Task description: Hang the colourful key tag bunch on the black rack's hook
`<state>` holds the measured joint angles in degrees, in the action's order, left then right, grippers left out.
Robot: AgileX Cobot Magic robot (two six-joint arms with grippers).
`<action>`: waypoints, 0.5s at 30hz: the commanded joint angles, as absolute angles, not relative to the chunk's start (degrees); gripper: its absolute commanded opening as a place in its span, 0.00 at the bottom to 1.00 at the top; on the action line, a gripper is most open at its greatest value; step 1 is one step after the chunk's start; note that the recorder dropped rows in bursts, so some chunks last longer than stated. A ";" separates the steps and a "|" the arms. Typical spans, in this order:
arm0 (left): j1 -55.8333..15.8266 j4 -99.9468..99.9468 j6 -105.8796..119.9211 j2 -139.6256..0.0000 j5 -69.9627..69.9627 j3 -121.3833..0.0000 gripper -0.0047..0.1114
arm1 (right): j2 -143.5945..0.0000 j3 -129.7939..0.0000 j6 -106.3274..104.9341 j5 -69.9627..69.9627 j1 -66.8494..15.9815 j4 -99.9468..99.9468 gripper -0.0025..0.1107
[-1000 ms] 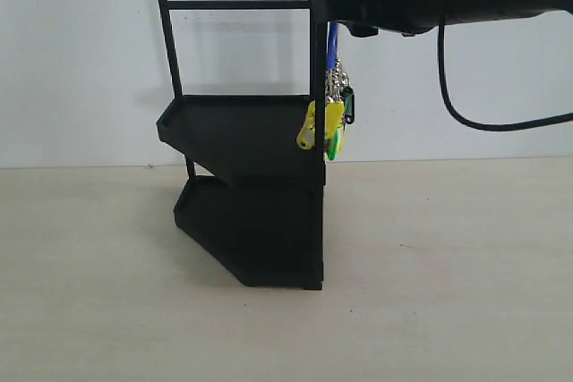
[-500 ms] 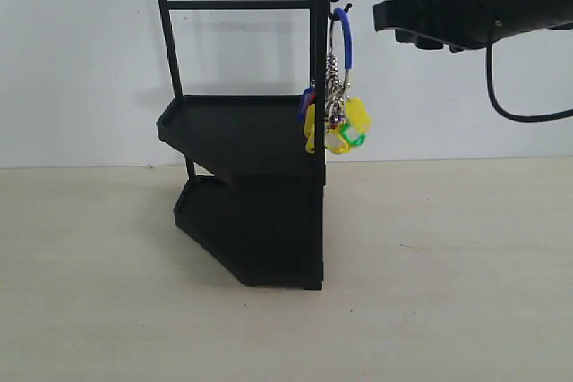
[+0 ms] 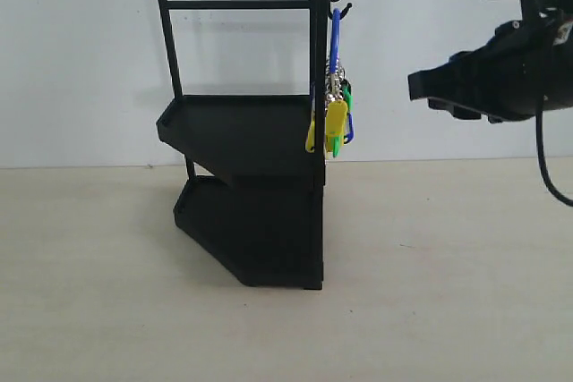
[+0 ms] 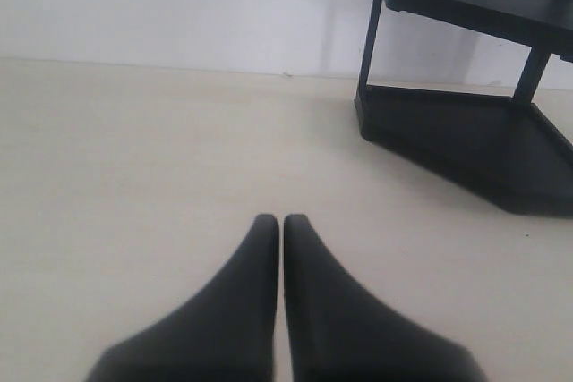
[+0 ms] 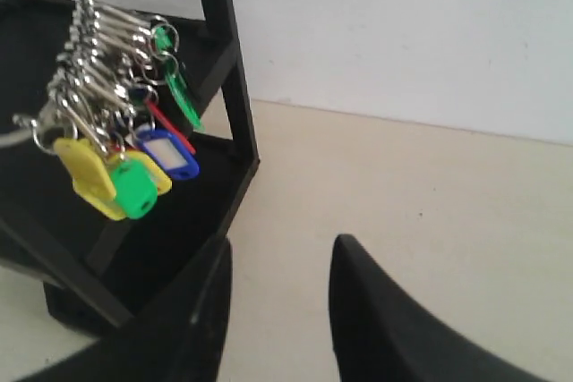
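The black rack (image 3: 260,149) stands on the table against the white wall. From a small hook (image 3: 340,12) on its right post, the colourful key tag bunch (image 3: 334,114) hangs by its blue loop. The right wrist view shows its silver rings and yellow, green, red and blue tags (image 5: 125,167) beside the rack post (image 5: 231,69). My right gripper (image 3: 421,87) is open, empty and well off to the right of the bunch; its jaws (image 5: 279,252) stand apart. My left gripper (image 4: 281,221) is shut and empty, low over the table, away from the rack (image 4: 466,131).
The beige table (image 3: 430,292) stretches to both sides of the rack. A white wall (image 3: 81,60) closes the back. A black cable (image 3: 546,167) hangs from my right arm at the right edge.
My right gripper let go of the bunch, which now hangs from the hook and swings less. The arm drew back to the right and lower.
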<state>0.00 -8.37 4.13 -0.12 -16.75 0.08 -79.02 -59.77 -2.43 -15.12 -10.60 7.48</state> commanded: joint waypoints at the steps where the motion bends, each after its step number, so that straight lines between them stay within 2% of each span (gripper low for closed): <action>1: -0.04 -8.09 4.33 0.00 -16.29 0.00 0.08 | -74.91 -51.71 1.82 -12.70 -10.22 7.56 0.30; 3: -0.04 -8.09 4.33 0.00 -16.29 0.00 0.08 | -73.56 -48.19 2.07 -12.39 -10.22 9.03 0.20; 5: -0.04 -8.09 4.33 0.00 -16.29 0.00 0.08 | -72.02 -45.09 2.07 -12.26 -10.22 9.76 0.06; 6: -0.04 -8.09 4.33 0.00 -16.29 0.00 0.08 | -71.26 -44.08 2.07 -12.26 -10.22 9.76 0.02; 15: -0.04 -8.09 4.33 0.00 -16.29 0.00 0.08 | -67.85 -40.72 2.07 -21.90 -10.22 9.89 0.02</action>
<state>0.00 -8.37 4.13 -0.12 -16.75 0.08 -68.54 -41.01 2.12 -18.44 -10.53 9.79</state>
